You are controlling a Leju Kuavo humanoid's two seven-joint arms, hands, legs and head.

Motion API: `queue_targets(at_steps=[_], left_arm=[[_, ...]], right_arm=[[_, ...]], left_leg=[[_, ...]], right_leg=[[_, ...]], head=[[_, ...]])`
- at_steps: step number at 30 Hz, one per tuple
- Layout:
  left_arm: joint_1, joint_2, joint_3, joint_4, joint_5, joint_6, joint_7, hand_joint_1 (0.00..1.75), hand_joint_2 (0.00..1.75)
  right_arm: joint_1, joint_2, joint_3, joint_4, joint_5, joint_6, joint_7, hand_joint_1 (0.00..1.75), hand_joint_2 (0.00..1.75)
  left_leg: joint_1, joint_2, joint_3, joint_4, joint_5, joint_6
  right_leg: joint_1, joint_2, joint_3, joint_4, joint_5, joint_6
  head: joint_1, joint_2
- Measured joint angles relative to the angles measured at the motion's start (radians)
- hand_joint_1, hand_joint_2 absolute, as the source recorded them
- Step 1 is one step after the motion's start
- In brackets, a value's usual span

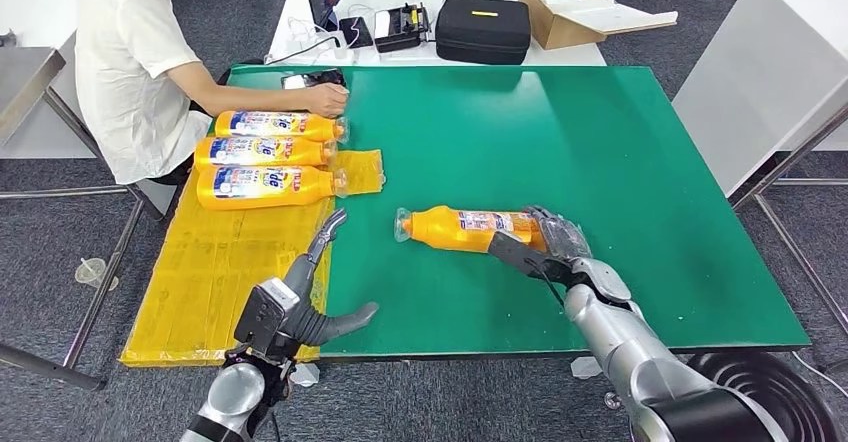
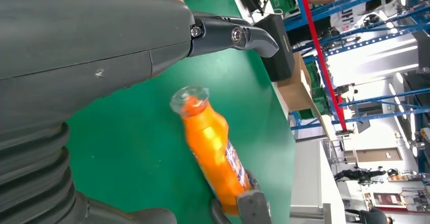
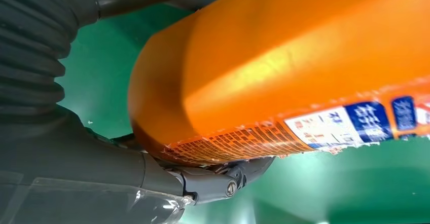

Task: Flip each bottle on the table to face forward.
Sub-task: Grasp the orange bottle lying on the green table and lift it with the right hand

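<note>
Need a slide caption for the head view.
Right robot hand grips lying orange bottle on green table; left robot hand open.

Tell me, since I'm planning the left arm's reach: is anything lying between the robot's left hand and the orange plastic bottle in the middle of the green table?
Nothing visible. Bare green table lies between the open left hand and the clear cap end of the orange plastic bottle, whose base the right hand grips.

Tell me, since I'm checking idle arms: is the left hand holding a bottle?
No, in the head view the left hand hovers open over the table edge, apart from the orange bottle in the right hand.
</note>
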Motion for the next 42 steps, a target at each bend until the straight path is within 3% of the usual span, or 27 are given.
queue_targets(at_steps=[10, 27, 36, 42], left_arm=[[-0.020, 0.000, -0.004, 0.014, 0.017, -0.024, -0.028, 0.00, 1.75], [-0.021, 0.000, -0.022, 0.015, 0.022, -0.021, -0.038, 0.00, 1.75], [0.000, -0.016, -0.013, 0.015, 0.079, 0.031, -0.066, 0.00, 1.75], [0.005, -0.027, -0.010, 0.018, 0.104, 0.031, -0.071, 0.00, 1.75]], right_arm=[[-0.006, -0.013, -0.044, 0.025, -0.056, 0.046, -0.078, 1.75, 1.75], [0.028, -0.007, -0.059, 0.029, -0.113, -0.057, -0.192, 1.75, 1.75], [0.118, 0.046, -0.130, -0.035, -0.322, -0.177, -0.383, 1.75, 1.75], [0.149, 0.071, -0.161, -0.075, -0.351, -0.178, -0.409, 1.75, 1.75]], left_leg=[[0.000, 0.001, 0.003, 0.000, -0.002, -0.001], [0.000, 0.001, 0.000, 0.000, -0.002, -0.001], [0.000, 0.001, -0.008, 0.000, -0.001, -0.001], [0.000, 0.001, -0.011, 0.000, -0.001, -0.001]], right_leg=[[0.001, 0.001, 0.003, 0.000, -0.002, -0.001], [0.001, 0.004, 0.010, 0.000, -0.001, 0.000], [0.000, 0.004, 0.005, 0.001, -0.001, 0.000], [0.000, 0.004, 0.002, 0.001, -0.001, 0.000]], head=[[0.000, 0.000], [0.000, 0.000], [0.000, 0.000], [0.000, 0.000]])
